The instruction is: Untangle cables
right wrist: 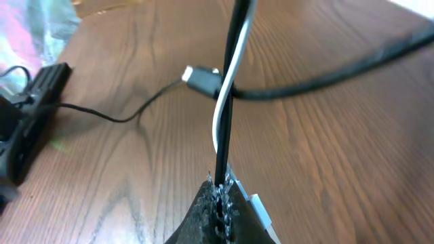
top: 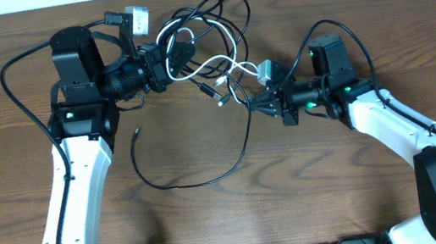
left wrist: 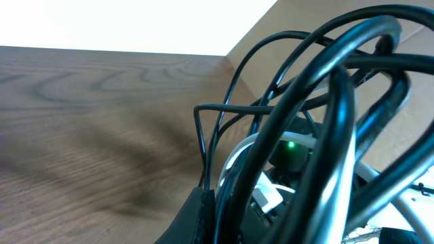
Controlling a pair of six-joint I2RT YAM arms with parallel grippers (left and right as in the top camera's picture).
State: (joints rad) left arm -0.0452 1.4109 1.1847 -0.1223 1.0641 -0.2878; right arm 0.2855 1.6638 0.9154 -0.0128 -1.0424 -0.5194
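Note:
A tangle of thin black cables [top: 208,21] and a white cable [top: 218,58] hangs from my left gripper over the wooden table. My left gripper [top: 177,59] is shut on the tangle's left side; in the left wrist view black cable loops [left wrist: 325,102] fill the frame right at my fingers [left wrist: 224,217]. My right gripper [top: 259,99] is shut on a black cable and a white one at the tangle's right side; in the right wrist view both cords [right wrist: 227,102] rise straight from my closed jaws [right wrist: 220,196]. A long black cable [top: 200,176] loops loose toward the front.
A small white camera is mounted on the left arm. A grey camera is mounted on the right gripper. A black connector [right wrist: 41,85] hangs above the table in the right wrist view. The table's far edge runs close behind the tangle.

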